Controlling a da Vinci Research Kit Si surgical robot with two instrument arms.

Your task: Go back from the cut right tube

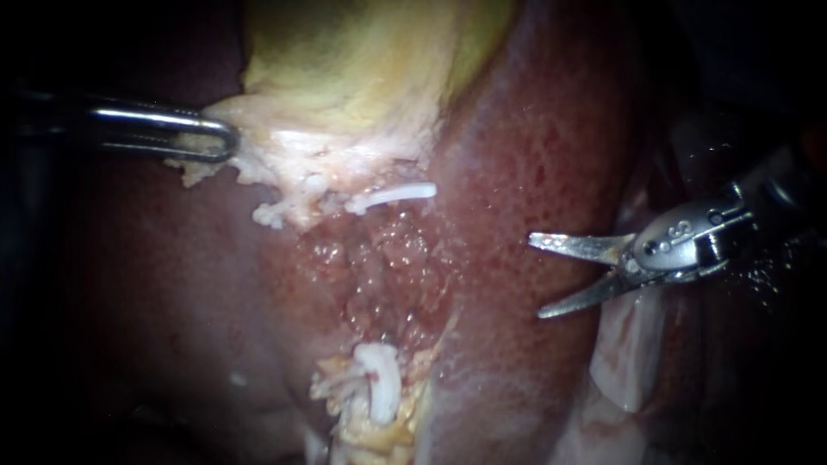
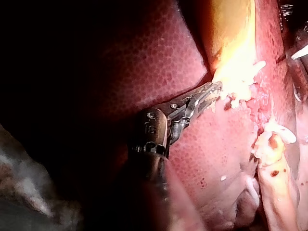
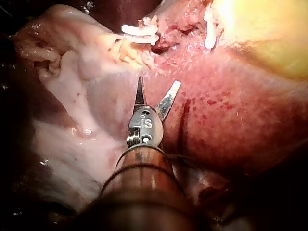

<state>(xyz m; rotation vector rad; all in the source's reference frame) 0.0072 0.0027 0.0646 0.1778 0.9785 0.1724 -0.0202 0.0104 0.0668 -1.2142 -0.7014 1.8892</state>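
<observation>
My right instrument [image 1: 536, 275] comes in from the right with its two blades open and nothing between them. It hovers over the liver [image 1: 551, 146], well to the right of the dissected bed. A white clip [image 1: 392, 196] sits on the upper tube stump under the yellow-green gallbladder [image 1: 362, 60]. Another white clip [image 1: 379, 383] marks the lower stump. My left instrument [image 1: 215, 138] is shut on the gallbladder's pale lower edge. In the right wrist view the open blades [image 3: 159, 83] stand short of both clips [image 3: 139, 31]. In the left wrist view the jaws [image 2: 211, 91] pinch the pale edge.
Raw red bed [image 1: 388, 275] lies between the two clipped stumps. Pale fatty tissue [image 1: 629, 344] lies under my right instrument's shaft. Dark liver surface [image 1: 172, 284] fills the lower left.
</observation>
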